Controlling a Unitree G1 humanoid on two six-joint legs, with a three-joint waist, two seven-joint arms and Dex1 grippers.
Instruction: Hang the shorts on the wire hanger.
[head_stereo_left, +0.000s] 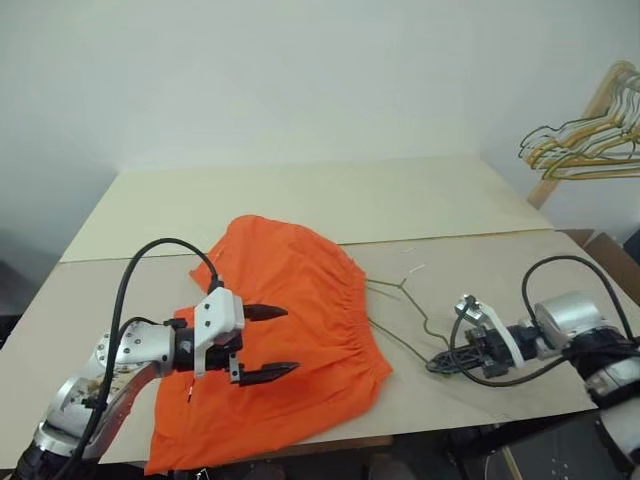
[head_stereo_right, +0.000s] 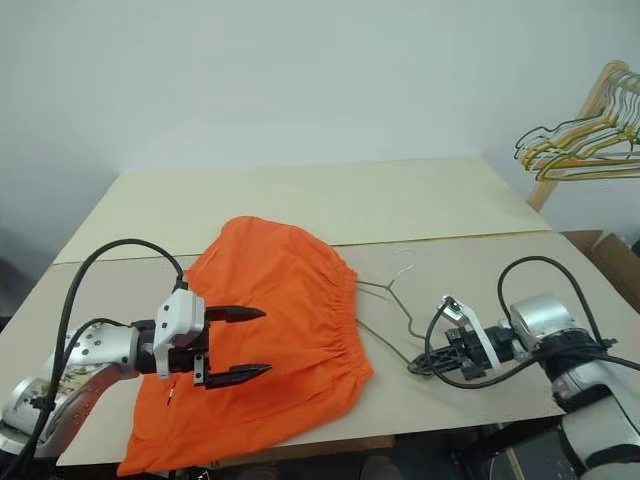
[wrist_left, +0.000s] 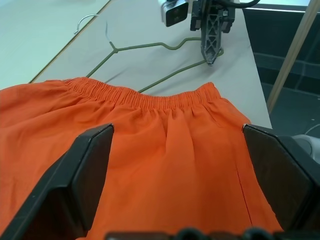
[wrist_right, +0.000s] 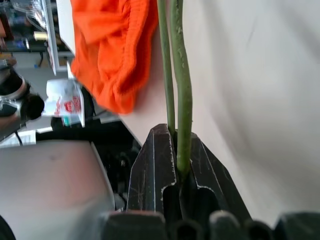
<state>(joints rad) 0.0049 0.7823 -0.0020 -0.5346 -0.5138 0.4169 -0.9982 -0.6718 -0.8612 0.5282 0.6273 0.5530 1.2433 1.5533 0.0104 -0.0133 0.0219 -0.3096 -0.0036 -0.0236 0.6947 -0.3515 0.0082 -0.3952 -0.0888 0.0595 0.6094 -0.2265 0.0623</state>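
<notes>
Shorts (head_stereo_left: 290, 330) under left gripper (head_stereo_left: 268, 343) with jaws apart, right gripper (head_stereo_right: 418, 368) jaws clamped on wire hanger (head_stereo_right: 385, 325)

Soft even indoor light, faint shadows, no glare, right wrist view's foreground blurred

Head pair looks forward and down over table (head_stereo_left: 300, 200), sharing whole scene, slightly offset. Left wrist camera sits close behind left gripper (wrist_left: 177, 165), facing across shorts (wrist_left: 165, 150) toward right gripper (wrist_left: 210, 52). Right wrist camera looks very close along right gripper's fingers (wrist_right: 160, 165), shorts beyond.
</notes>
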